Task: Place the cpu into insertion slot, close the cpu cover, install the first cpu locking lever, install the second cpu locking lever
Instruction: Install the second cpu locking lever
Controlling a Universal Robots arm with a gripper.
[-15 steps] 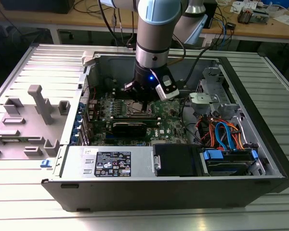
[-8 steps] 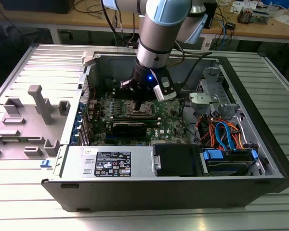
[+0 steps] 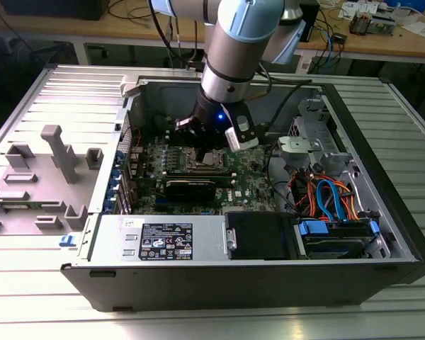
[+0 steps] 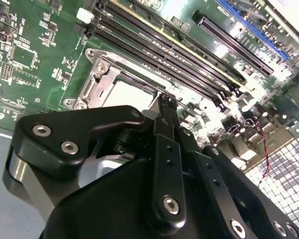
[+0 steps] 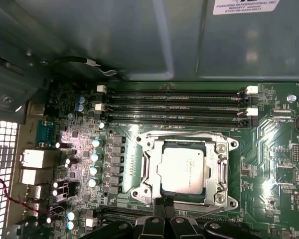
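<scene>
Gripper, fingers pinched together and apparently empty, touches the lower edge of the cpu cover at frame centre, closed over the seated cpu; lever installation judged in hand, needing a precise hook.

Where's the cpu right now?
In the first wrist view, the cpu sits in the insertion slot, beside the memory slots, with the gripper at its edge.
</scene>
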